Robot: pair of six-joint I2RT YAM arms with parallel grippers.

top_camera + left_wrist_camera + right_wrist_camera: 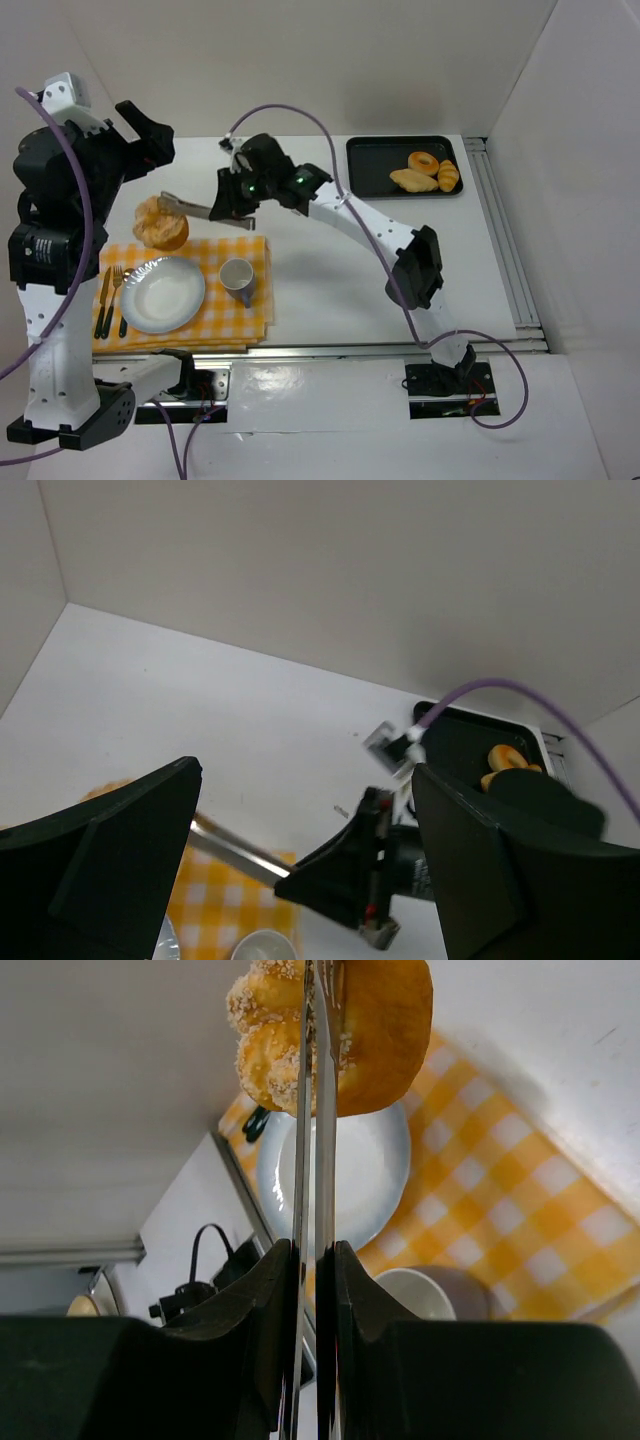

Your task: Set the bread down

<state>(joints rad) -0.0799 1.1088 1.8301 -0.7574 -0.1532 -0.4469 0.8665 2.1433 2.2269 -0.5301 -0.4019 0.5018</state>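
Appearing at upper-left corner of yellow checked cloth [240, 300]: round orange-golden bread [160, 225]. Right gripper [215, 215] blades nearly together at bread's top, hold unclear. Left gripper [305, 780] spread wide, empty.

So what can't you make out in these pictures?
- Top view: whether the bread touches the cloth or hangs above it; height doesn't show.
- Right wrist view: the tips of the tongs, cut off by the picture's top edge.
- Left wrist view: the tongs' far end, behind one of the left fingers.
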